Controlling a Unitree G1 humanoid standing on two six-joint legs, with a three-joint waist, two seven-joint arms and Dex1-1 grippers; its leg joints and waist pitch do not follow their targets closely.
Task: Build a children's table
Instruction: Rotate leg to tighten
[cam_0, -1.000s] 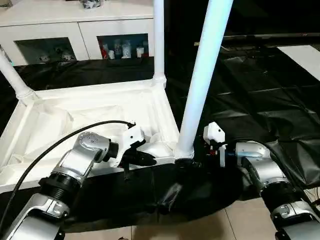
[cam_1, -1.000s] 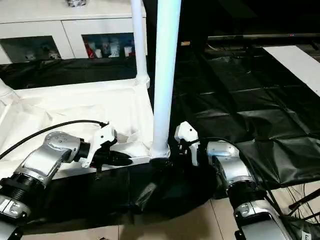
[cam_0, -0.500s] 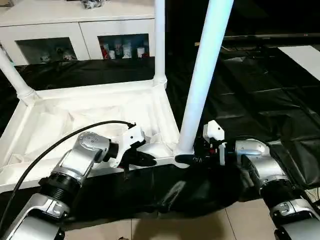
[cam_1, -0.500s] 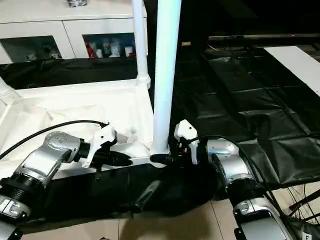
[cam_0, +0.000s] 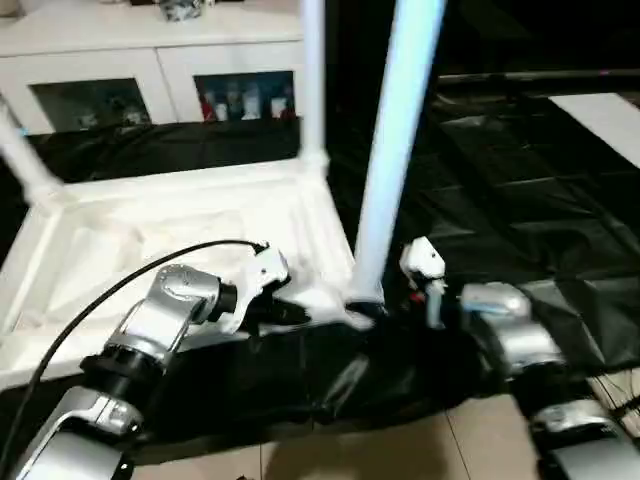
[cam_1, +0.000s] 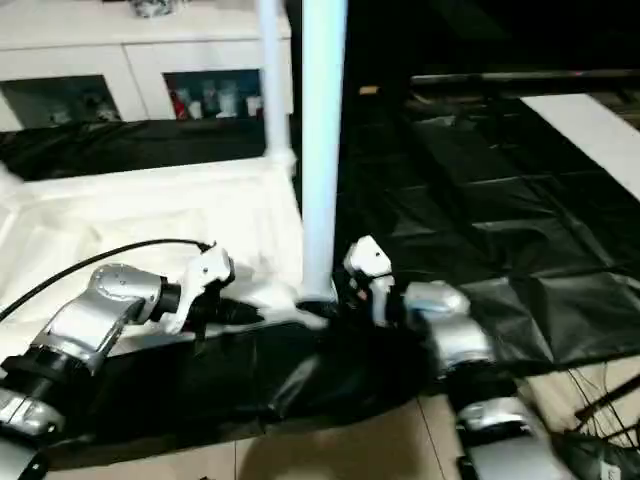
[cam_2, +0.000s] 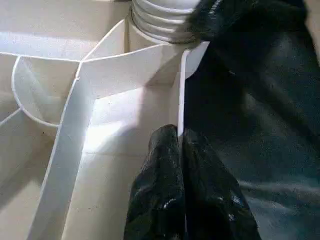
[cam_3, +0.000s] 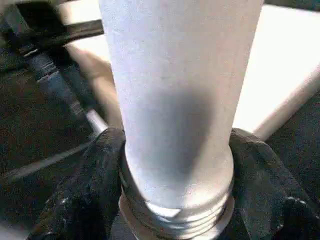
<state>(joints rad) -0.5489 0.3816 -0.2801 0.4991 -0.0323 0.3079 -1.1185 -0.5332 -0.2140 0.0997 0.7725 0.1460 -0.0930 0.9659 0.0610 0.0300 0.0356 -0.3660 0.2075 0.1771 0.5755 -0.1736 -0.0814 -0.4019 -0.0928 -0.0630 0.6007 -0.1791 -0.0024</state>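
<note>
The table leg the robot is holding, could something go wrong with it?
Maybe. The right gripper squeezes the tall leg only near its bottom, where its ridged end meets the corner socket, so the long top could tip. The left gripper pinches just the thin side wall of the tabletop, so the top might slide on the slippery black cover.

Head cameras look down over both forearms; wrist cameras sit close, sharing the near leg (cam_3: 175, 100).

Near leg (cam_0: 392, 150) top cut off; cabinet contents (cam_0: 240, 102) blurred.
</note>
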